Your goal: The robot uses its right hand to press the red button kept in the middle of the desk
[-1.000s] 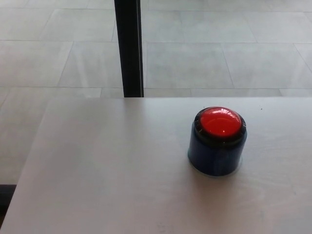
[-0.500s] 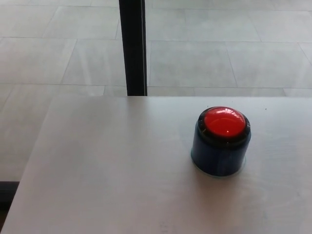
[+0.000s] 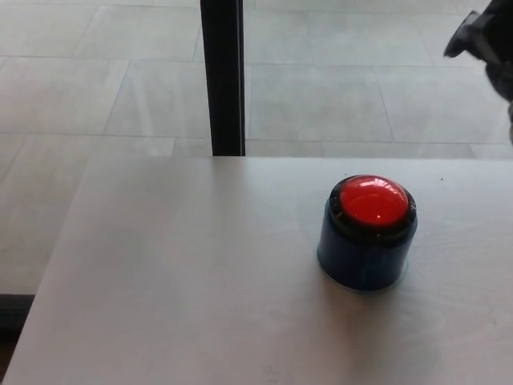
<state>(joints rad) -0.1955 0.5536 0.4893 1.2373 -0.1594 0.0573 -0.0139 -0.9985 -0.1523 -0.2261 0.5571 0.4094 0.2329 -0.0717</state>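
Right hand at the frame's top right corner, red button untouched on the desk.

Right hand (image 3: 490,44) shows only as a blurred black shape, cut off by the picture edge (finger spread cannot be told). Red button (image 3: 371,200) sits well below and to the left of it, apart, upright in its dark blue housing (image 3: 365,255) on the pale desk (image 3: 184,281). Black post (image 3: 223,76) stands beyond the desk's far edge, far to the left of the hand, against the tiled floor (image 3: 96,80). Left hand does not show.
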